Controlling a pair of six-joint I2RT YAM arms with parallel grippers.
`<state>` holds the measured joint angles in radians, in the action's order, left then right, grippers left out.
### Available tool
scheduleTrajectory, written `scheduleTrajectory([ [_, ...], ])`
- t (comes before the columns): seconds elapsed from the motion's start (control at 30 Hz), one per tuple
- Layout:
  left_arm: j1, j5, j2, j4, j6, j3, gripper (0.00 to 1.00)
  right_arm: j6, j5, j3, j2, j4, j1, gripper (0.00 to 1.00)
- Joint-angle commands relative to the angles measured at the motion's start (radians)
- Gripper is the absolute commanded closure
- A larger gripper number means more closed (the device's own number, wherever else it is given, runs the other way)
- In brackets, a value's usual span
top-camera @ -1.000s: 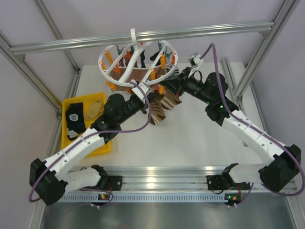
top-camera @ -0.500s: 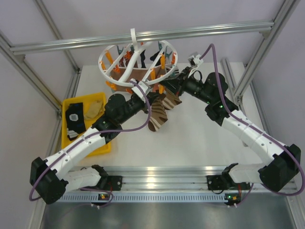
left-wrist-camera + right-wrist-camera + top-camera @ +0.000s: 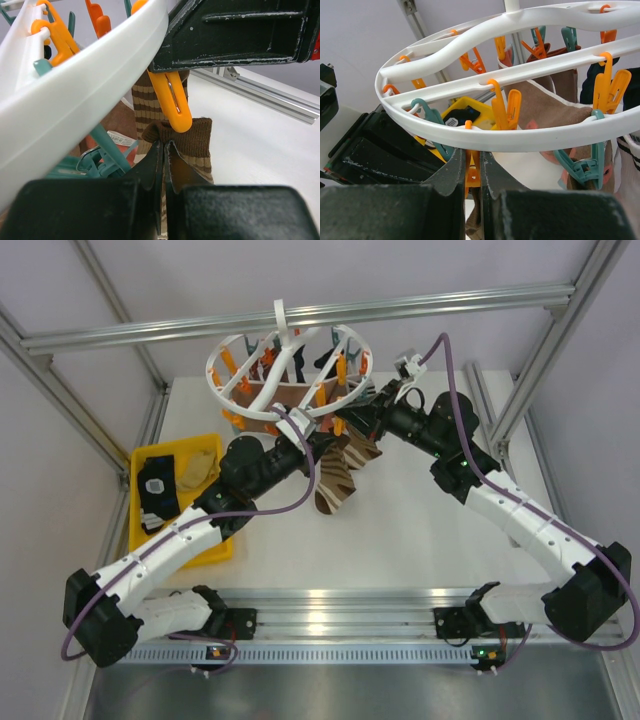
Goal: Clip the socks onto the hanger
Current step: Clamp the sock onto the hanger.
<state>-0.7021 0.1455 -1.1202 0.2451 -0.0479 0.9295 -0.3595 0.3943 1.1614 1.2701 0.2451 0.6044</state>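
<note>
Sock (image 3: pixel 197 137) (perhaps clipped) under hanger (image 3: pixel 75 95) rim

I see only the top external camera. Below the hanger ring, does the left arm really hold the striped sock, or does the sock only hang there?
Observer: It holds it. In the left wrist view, the left jaws are shut on the striped sock, at its brown cuff.
Operator: Where is the clip relative to this cuff?
Observer: An orange clip hangs from the hanger directly above, and its tip meets the cuff's top edge. I cannot tell whether it bites the fabric.
Operator: What does the right arm grip?
Observer: In the right wrist view, the right jaws are shut on the orange clip, just below the ring.
</note>
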Motion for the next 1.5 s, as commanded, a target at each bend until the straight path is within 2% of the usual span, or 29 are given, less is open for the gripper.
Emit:
scheduleTrajectory([
  [0.0, 0.009, -0.037, 0.007, 0.126, 0.025, 0.071, 1.00, 0.019, 0.015, 0.011, 0.012, -0.055, -0.006, 1.00],
  [0.6, 0.019, -0.104, 0.025, 0.158, 0.026, 0.111, 1.00, 0.031, 0.014, 0.008, 0.011, -0.066, -0.008, 1.00],
  [0.83, 0.030, -0.179, 0.028, 0.171, 0.040, 0.114, 1.00, 0.030, 0.012, 0.004, 0.012, -0.066, -0.006, 1.00],
  [1.2, 0.027, -0.066, 0.108, 0.232, 0.031, -0.020, 1.00, -0.004, -0.017, 0.021, 0.023, -0.066, -0.011, 1.00],
  [1.47, 0.000, -0.043, 0.149, 0.286, -0.104, -0.127, 1.00, -0.022, -0.011, 0.026, 0.028, -0.058, -0.012, 1.00],
])
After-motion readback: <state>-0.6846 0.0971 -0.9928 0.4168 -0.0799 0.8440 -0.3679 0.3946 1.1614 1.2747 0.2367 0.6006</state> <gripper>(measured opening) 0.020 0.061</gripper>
